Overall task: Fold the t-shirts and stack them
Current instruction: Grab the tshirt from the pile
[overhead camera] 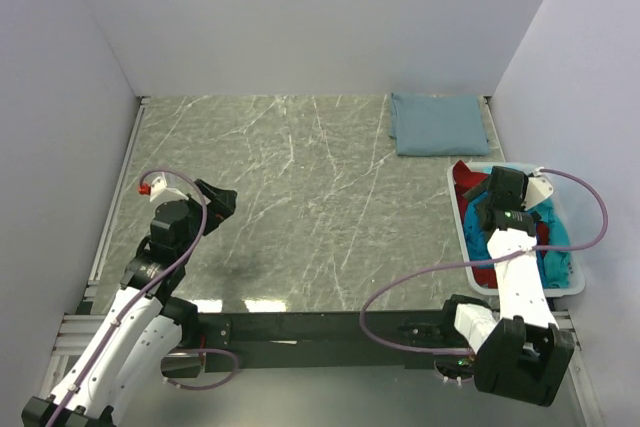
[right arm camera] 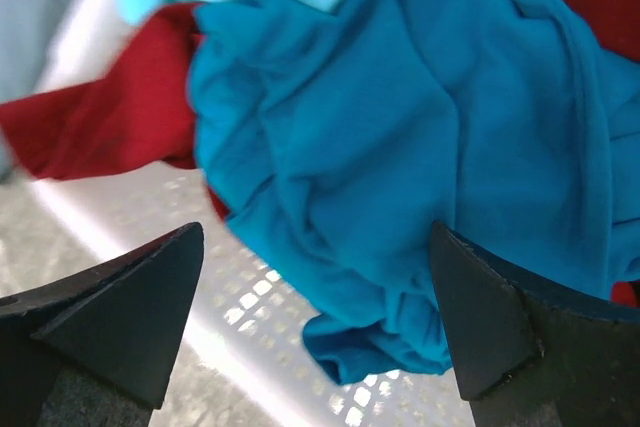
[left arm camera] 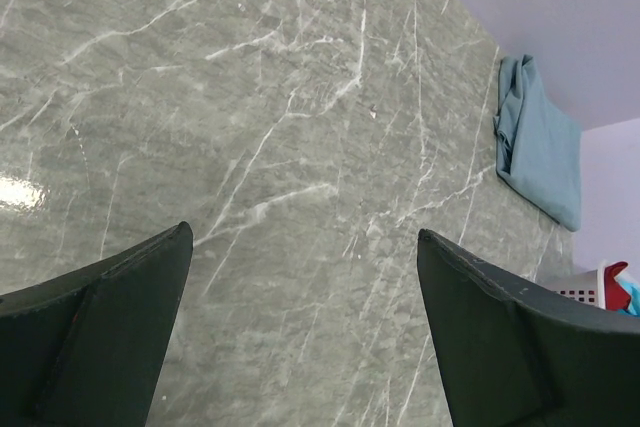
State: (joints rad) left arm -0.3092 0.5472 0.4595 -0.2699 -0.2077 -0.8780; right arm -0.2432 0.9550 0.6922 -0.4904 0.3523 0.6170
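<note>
Right gripper [right arm camera: 315, 247] jaws wide above teal-blue t-shirt [right arm camera: 400, 137] crumpled in white bin [right arm camera: 240, 302]. Pinch one top ridge only, avoid red shirt [right arm camera: 110, 127] beside it. Left gripper [left arm camera: 305, 237] also wide, well clear of bin.

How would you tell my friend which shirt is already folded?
Find the grey marble table, then its far right corner, just beyond the white bin. The dusty grey-blue shirt lies there flat and folded, alone; the red shirt and teal shirt sit crumpled in the bin.
</note>
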